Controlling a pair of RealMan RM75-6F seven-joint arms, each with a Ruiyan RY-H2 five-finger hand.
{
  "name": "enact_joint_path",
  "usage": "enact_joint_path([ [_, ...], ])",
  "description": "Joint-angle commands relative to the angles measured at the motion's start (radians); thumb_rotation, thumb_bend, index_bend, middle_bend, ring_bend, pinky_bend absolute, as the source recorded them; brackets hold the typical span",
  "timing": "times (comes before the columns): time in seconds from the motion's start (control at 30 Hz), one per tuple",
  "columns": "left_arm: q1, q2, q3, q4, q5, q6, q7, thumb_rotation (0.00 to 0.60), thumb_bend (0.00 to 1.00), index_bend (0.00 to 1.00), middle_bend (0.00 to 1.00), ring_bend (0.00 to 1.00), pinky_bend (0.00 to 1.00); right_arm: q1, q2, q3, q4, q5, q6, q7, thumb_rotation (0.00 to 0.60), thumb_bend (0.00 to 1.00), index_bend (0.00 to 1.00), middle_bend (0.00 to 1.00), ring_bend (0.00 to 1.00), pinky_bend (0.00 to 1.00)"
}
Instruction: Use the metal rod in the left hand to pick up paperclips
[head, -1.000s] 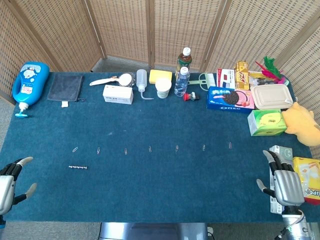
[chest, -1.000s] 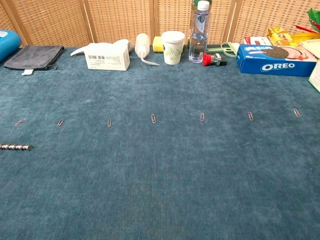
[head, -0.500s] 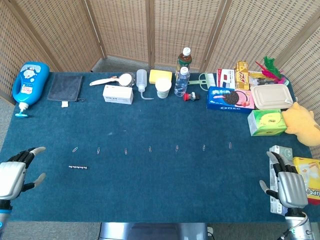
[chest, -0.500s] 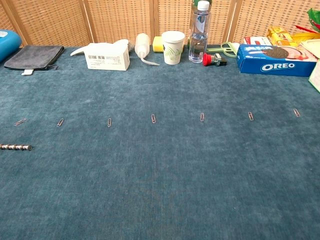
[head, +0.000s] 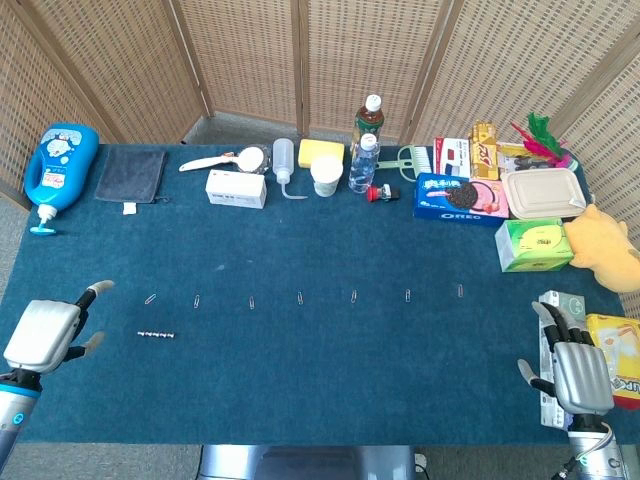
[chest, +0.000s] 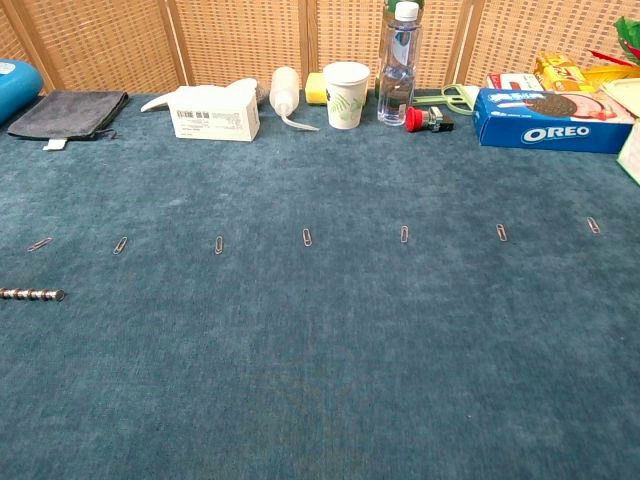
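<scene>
The metal rod (head: 157, 334) lay on the bench (head: 320, 380), just beside the empty, spread-fingered left hand (head: 45, 335). The rod was not yet grasped; next, it needed gripping, then sweeping along the paperclips (head: 300, 296). The right hand (head: 578, 372) rested empty, fingers apart.

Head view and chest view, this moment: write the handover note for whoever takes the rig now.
Left hand: open, holding nothing, just left of the rod, not touching it.
Right hand: open, idle at the table's near right corner.
Rod lies flat on the cloth, near the left end of the paperclips, seven of them in a row across the table.
Done: nothing; no clip lifted.
Left: grasp the rod with the left hand, then collect the clips.
</scene>
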Motion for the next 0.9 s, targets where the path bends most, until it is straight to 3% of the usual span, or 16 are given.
enact_joint_path([
  [0.03, -0.015, -0.006, -0.002, 0.011, -0.012, -0.021, 0.021, 0.6, 0.43, 0.25, 0.95, 1.0, 1.0, 0.0, 0.001, 0.002, -0.006, 0.0, 0.002, -0.005, 0.6, 0.27, 0.11, 0.16, 0.13, 0.24],
  [0.3, -0.036, -0.034, 0.003, 0.031, -0.054, -0.055, 0.058, 0.6, 0.48, 0.39, 1.0, 1.0, 1.0, 0.001, -0.002, 0.003, -0.013, 0.005, 0.0, -0.018, 0.6, 0.27, 0.11, 0.16, 0.13, 0.24],
  [0.9, -0.094, -0.137, 0.014, 0.151, -0.13, -0.142, 0.064, 0.6, 0.47, 0.5, 1.0, 1.0, 1.0, 0.004, -0.016, 0.008, 0.009, 0.021, -0.011, -0.012, 0.6, 0.27, 0.11, 0.16, 0.13, 0.24],
])
